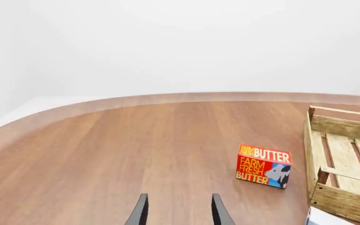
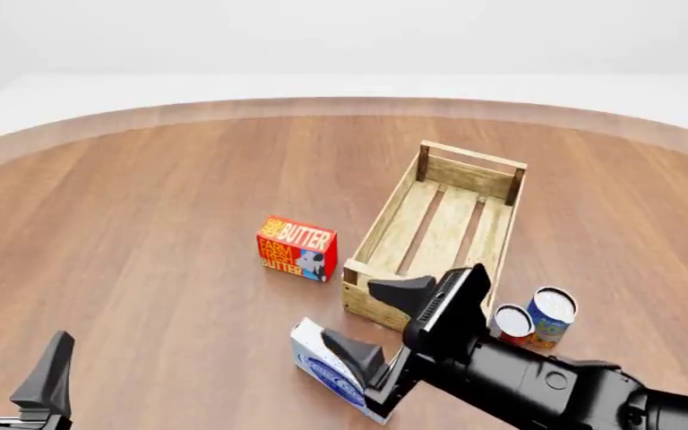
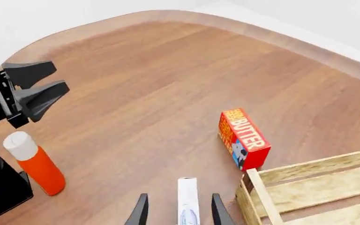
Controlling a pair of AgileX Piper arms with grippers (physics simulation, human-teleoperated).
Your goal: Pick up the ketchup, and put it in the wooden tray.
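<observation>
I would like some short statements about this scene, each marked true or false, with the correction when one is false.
1. The wooden tray holds nothing. True.
2. The ketchup lies on its side. False: it stands upright on the table, white cap on top.
3. The butter box stands beside the tray, outside it. True.
4. The right gripper holds the ketchup. False: it is open, above a white and blue carton.
5. The two cans are inside the tray. False: they stand on the table next to it.
6. The left gripper is open and holds nothing. True.
</observation>
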